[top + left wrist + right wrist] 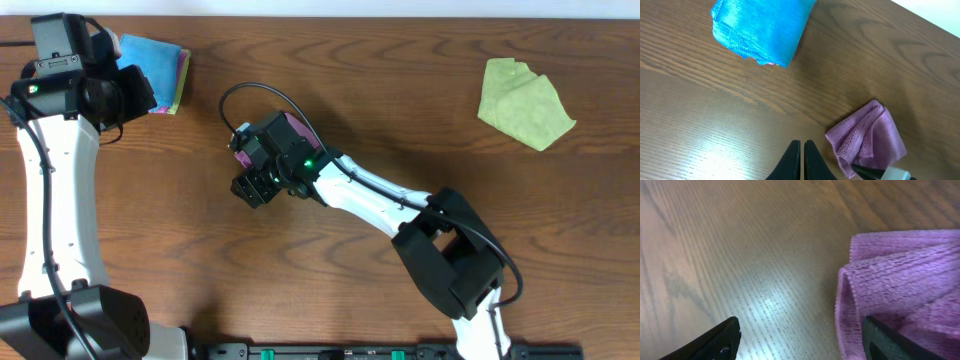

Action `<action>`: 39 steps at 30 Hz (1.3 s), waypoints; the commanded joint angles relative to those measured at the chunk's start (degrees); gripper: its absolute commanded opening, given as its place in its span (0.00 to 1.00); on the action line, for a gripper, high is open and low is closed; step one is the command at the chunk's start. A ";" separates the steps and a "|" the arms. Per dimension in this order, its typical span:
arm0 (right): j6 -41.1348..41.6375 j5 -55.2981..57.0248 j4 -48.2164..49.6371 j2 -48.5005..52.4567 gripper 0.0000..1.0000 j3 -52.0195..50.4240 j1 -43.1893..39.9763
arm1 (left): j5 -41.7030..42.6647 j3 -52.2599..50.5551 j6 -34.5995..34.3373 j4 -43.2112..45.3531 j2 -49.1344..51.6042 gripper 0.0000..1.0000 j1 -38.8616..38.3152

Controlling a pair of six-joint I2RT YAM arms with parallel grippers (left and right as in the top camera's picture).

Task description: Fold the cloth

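overhead looks straight down; both low wrist views share the purple cloth (867, 137).

From overhead the purple cloth (296, 126) lies almost wholly hidden beneath the right pincer (252, 187) and its wrist, only a strip showing, while the left arm (60, 95) covers part of the blue cloth (155, 52) at upper left. In the left wrist view that blue cloth runs off the top edge and the left pincer (802, 147) is cut by the bottom edge. In the right wrist view the purple cloth is blurred and runs off the right and bottom edges.
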 commanded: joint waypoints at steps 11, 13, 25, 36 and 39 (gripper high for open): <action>-1.49 9.62 -9.55 0.68 0.73 12.61 -1.03 | -0.26 -0.17 2.10 0.17 -0.28 0.06 -0.07; -2.40 19.08 -14.51 0.68 0.72 14.69 -0.90 | -0.26 -0.17 2.10 0.17 -0.28 0.06 -0.07; -4.35 26.53 -22.12 0.76 0.55 14.99 -0.92 | -0.22 -0.17 2.08 0.33 -0.26 0.06 -0.07; -1.51 22.10 -21.55 2.64 0.47 14.95 -0.68 | -0.22 -0.17 2.08 0.37 -0.26 0.06 -0.07; -1.20 20.59 -21.38 3.15 0.47 14.95 -0.68 | -0.22 -0.17 2.08 0.37 -0.26 0.06 -0.07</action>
